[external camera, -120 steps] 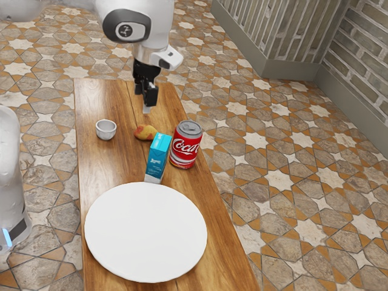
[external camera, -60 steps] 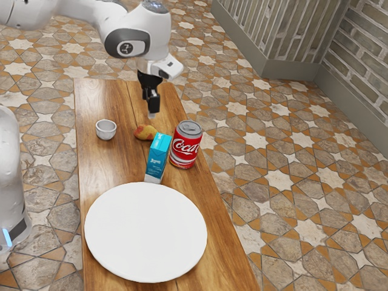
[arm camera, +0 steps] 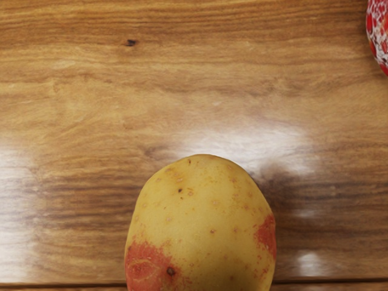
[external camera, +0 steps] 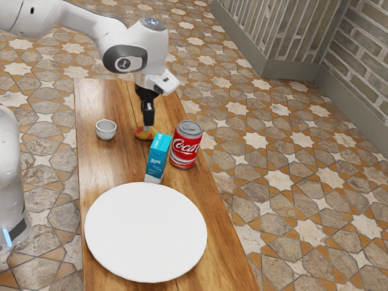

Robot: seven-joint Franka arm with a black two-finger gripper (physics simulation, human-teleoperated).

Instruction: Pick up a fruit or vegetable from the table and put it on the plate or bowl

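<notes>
A yellow potato (external camera: 142, 134) with red patches lies on the wooden table (external camera: 109, 170), between a small white bowl (external camera: 105, 128) and a red cola can (external camera: 185, 144). My gripper (external camera: 148, 123) hangs straight down just above the potato, open and holding nothing. In the wrist view the potato (arm camera: 200, 224) sits right under my hand, large and close. A big white plate (external camera: 145, 231) lies at the near end of the table, well away from the gripper.
A blue-green carton (external camera: 159, 157) stands upright between the potato and the plate, just left of the can. The can's edge (arm camera: 379, 30) shows in the top right corner of the wrist view. The table is narrow, with tiled floor on both sides.
My hand has come down and slightly toward the potato, from well above the table to just over it. Potato, can, carton and plate have not moved.
</notes>
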